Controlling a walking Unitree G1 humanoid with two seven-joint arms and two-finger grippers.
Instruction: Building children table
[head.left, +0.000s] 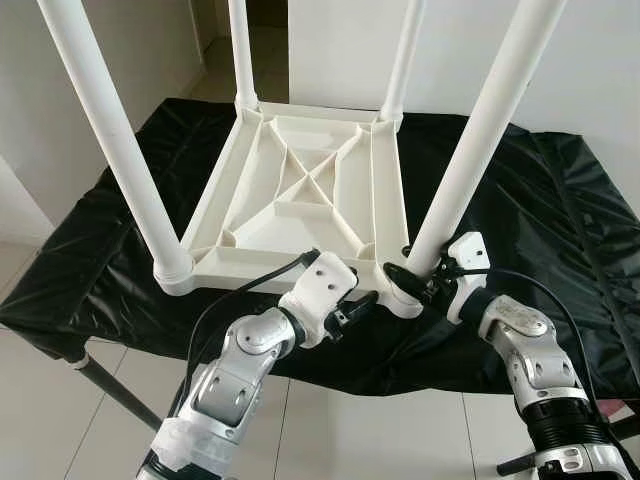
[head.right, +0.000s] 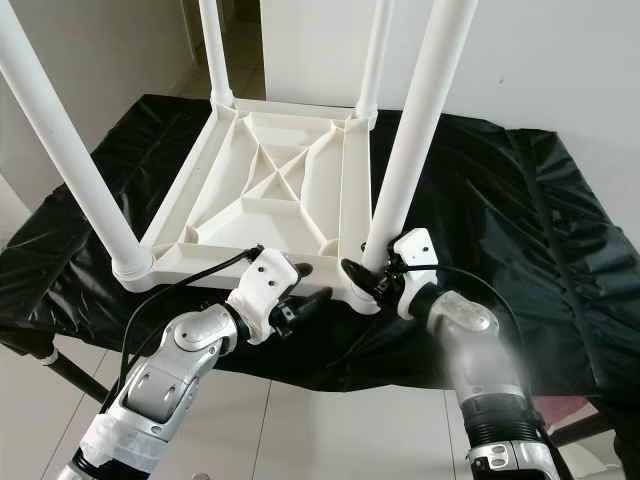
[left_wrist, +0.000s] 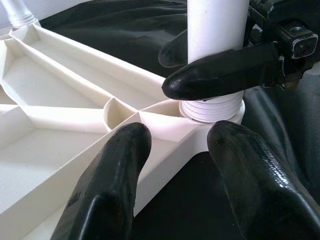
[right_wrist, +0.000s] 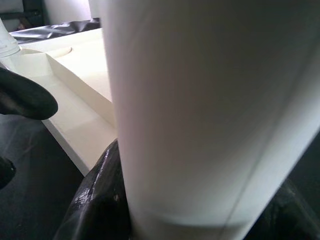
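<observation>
I have the white plastic children's table (head.left: 300, 190) lying upside down on a black cloth (head.left: 560, 210) that covers a low stand, its ribbed underside facing up with diagonal braces crossing in the middle. 4 white round legs stand up from its 4 corners: the near left leg (head.left: 115, 135), the near right leg (head.left: 480, 140), the far left leg (head.left: 241, 50) and the far right leg (head.left: 400, 60). The near right leg sits in a threaded collar at the corner socket (left_wrist: 212, 107). My right gripper (head.left: 405, 278) is clamped on the near right leg just above that socket, 1 black finger (left_wrist: 220, 75) wrapped across the front of the tube and the other behind it. My left gripper (left_wrist: 175, 165) hovers just beside the same corner with its 2 fingers apart, one over the tabletop's edge rib and one over the cloth, gripping nothing. The 2 grippers are close together, nearly touching at that corner. A black cable (head.left: 250, 285) loops from the left wrist over the table's near edge. Pale floor tiles (head.left: 350, 430) lie below the cloth, and a white wall (head.left: 600, 60) rises behind.
</observation>
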